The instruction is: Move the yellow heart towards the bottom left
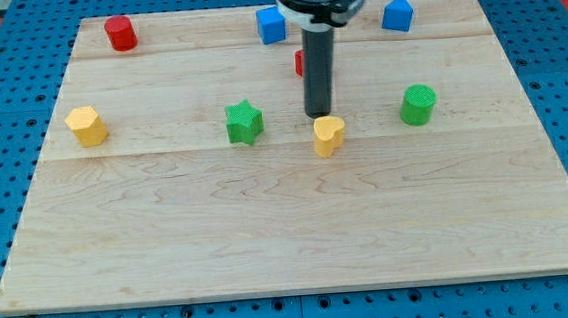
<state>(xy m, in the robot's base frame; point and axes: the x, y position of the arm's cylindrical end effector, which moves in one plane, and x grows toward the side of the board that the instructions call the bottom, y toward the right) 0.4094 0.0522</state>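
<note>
The yellow heart (328, 135) lies near the board's middle, a little right of centre. My tip (319, 113) stands just above the heart in the view, very close to its upper left edge. The dark rod rises from there to the arm at the view's top. I cannot tell whether the tip touches the heart.
A green star (244, 122) lies left of the heart. A green cylinder (419, 104) lies to its right. A yellow hexagon (86, 126) sits at the left. A red cylinder (120, 33), two blue blocks (271, 25) (396, 14) and a red block (299, 64), half hidden by the rod, lie near the top.
</note>
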